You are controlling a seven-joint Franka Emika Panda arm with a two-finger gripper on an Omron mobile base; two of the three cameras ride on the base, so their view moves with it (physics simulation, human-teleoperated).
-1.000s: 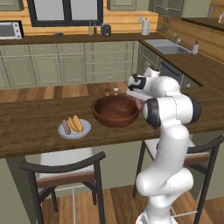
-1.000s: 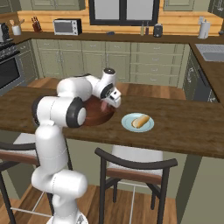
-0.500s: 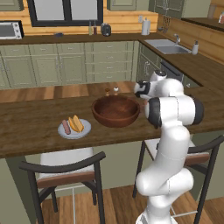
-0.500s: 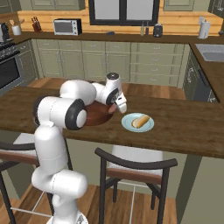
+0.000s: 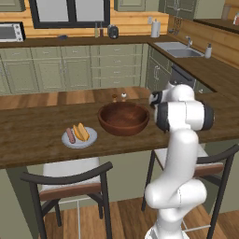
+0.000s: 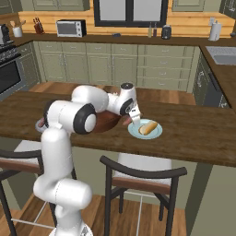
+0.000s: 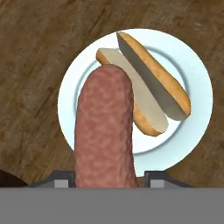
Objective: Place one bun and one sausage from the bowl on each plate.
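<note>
My gripper [image 7: 109,177] is shut on a pinkish-brown sausage [image 7: 105,131], which lies roughly level just above the pale blue-green plate [image 7: 72,94]. A split golden bun [image 7: 153,83] lies on that plate, to the right of the sausage. From the right base view the gripper [image 6: 135,116] hovers at the plate's [image 6: 156,134] left edge, beside the bun [image 6: 148,127]. The dark wooden bowl [image 5: 123,117] sits left of it. Further left, the grey-white plate [image 5: 92,139] holds a bun [image 5: 82,132] and a sausage [image 5: 70,135].
Two small shakers [image 5: 119,97] stand behind the bowl. Dark-framed stools [image 5: 70,179] [image 6: 143,173] are tucked under the counter's near edge. The sink [image 5: 179,52] and cabinets line the far wall.
The gripper has swung right from over the bowl to over the blue-green plate, carrying the sausage with it. The bowl and both plates stay put.
</note>
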